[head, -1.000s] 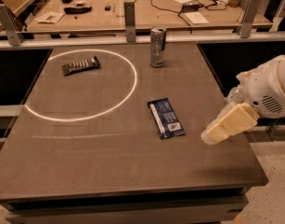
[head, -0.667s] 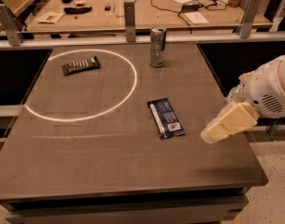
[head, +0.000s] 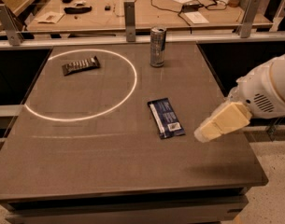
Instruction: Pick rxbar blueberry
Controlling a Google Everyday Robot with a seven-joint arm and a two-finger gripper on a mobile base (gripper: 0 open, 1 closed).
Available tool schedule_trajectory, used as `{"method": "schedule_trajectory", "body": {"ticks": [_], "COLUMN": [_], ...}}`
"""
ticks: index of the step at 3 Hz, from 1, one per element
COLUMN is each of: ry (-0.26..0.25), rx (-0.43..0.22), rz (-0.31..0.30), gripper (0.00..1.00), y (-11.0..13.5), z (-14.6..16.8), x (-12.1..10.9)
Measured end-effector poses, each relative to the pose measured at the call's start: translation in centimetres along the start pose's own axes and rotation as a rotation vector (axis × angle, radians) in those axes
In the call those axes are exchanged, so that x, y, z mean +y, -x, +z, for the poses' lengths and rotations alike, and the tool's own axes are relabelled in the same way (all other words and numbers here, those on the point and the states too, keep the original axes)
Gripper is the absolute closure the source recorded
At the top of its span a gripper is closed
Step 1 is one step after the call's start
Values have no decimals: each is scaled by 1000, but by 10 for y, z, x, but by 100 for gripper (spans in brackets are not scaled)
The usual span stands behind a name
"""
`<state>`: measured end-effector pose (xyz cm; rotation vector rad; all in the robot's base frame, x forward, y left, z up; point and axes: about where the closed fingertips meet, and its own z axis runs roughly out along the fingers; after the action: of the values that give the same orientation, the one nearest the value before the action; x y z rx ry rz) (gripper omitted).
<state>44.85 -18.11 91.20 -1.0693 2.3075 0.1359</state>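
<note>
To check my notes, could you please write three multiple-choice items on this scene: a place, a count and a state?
1. Against the white circle, the flat dark blue bar wrapper lies: A inside; B outside, rightward; C across it.
2. Silver metal cans on the dark grey table: A one; B two; C none.
3. The cream gripper is: A gripping the wrapper; B right of it, apart; C on the can.
B: clear of the ring. A: one stands upright, far side. B: by the table's right edge, a gap between them.
</note>
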Motion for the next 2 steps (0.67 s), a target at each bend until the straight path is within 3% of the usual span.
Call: {"method": "schedule_trajectory", "body": {"ticks": [2], "ry": [-17], "rx": [61], "rz": [135], "gripper": [0], "y": [30], "z": [47], "x": [41]}}
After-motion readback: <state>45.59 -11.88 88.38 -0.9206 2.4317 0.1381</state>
